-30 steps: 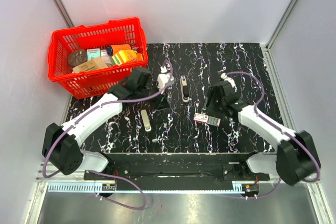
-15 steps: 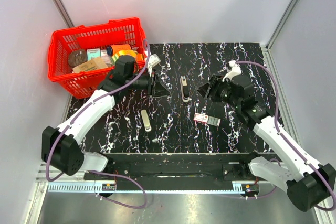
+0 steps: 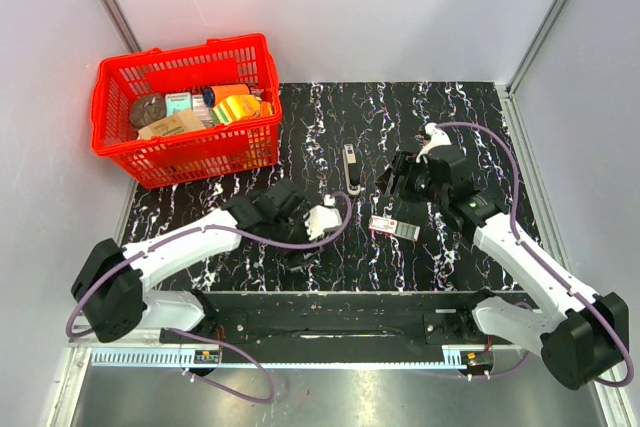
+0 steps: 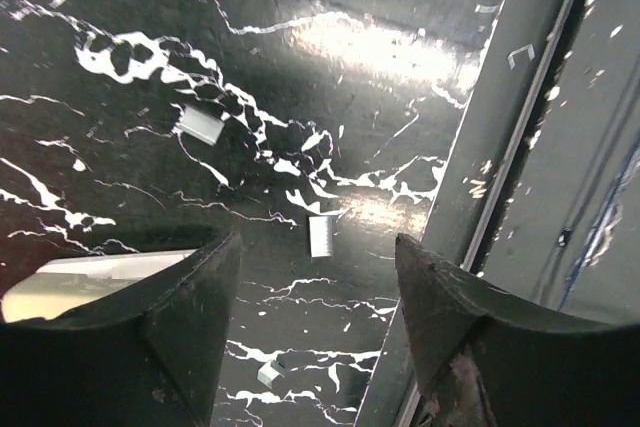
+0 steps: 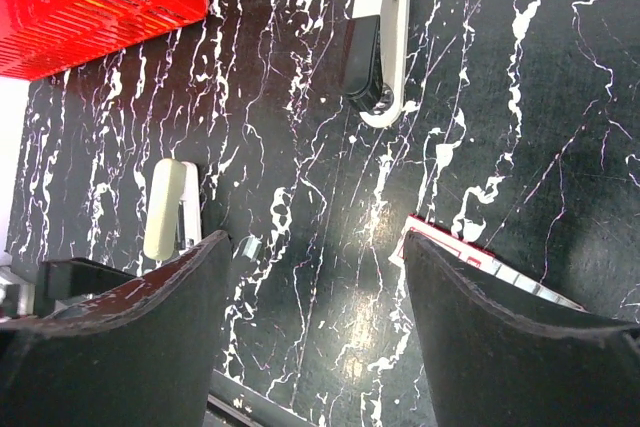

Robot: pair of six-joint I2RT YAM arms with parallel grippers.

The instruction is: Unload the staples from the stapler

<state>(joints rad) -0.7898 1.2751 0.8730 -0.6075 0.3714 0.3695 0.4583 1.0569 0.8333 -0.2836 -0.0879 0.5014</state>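
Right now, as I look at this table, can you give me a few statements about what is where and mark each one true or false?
1. The red basket holds several items. True.
2. The right gripper grips the stapler. False: its jaws are open and empty, and the stapler lies on the table, apart from it.
3. Loose staple strips lie on the table below the left gripper. True.
4. The red-and-white box sits in the basket. False: it lies on the table near the right gripper.
5. The left gripper is shut. False: it is open and holds nothing.
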